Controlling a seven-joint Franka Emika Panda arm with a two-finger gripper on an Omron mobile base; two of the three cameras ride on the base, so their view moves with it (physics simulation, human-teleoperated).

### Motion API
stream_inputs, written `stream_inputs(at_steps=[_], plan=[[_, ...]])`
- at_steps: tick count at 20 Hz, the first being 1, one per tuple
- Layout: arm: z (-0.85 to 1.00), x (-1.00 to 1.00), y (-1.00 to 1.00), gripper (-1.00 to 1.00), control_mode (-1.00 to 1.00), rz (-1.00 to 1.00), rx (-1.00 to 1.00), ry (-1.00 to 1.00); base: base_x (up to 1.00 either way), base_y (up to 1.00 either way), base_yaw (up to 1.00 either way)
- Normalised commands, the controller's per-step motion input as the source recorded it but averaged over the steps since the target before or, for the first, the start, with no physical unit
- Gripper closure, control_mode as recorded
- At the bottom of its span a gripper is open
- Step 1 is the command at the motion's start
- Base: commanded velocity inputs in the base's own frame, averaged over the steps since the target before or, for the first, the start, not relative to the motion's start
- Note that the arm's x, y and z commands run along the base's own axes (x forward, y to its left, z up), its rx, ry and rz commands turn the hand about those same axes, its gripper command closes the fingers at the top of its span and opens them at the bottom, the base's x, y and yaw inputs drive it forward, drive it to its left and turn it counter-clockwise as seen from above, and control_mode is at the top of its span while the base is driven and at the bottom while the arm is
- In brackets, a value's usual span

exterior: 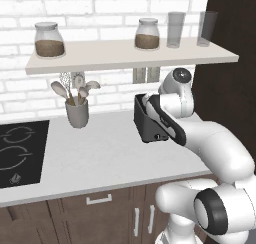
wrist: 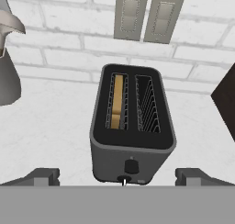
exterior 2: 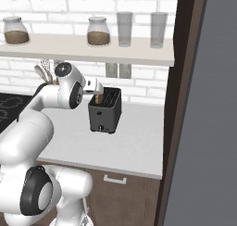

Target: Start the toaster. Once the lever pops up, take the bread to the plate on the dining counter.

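Hand view: gripper [wrist: 117, 178] jaws spread wide, released, nothing between them. Toaster [wrist: 132, 126] sits just ahead, centred betw. the tips, its lever knob right at the gap. One bread [wrist: 117, 102] slice stands in the slot left of centre; 2 slots total. To do this well: come down straight on the lever, press fully, w/o nudging the body. 2 wall outlets [wrist: 145, 15] beyond.

Dark grey two-slot toaster [wrist: 132, 126] sits upright on the worktop near the brick wall, with the tan bread [wrist: 118, 102] slice standing on edge, sunk in its left slot, right slot empty.
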Motion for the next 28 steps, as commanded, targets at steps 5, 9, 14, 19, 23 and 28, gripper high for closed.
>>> stream_inputs(at_steps=[5, 9, 14, 19, 23, 28], plan=[[0.00, 0.00, 0.00, -1.00, -1.00, 0.00, 0.00, 0.00, 0.00, 0.00, 0.00], [0.00, 0.00, 0.00, -1.00, -1.00, 0.00, 0.00, 0.00, 0.00, 0.00, 0.00], [0.00, 0.00, 0.00, -1.00, -1.00, 0.00, 0.00, 0.00, 0.00, 0.00, 0.00], [-0.07, -0.06, 0.00, -1.00, -1.00, 0.00, 0.00, 0.00, 0.00, 0.00, 0.00], [-0.22, -0.01, 0.00, -1.00, -1.00, 0.00, 0.00, 0.00, 0.00, 0.00, 0.00], [-0.11, 0.11, 0.00, -1.00, -1.00, -0.01, 0.00, 0.00, 0.00, 0.00, 0.00]])
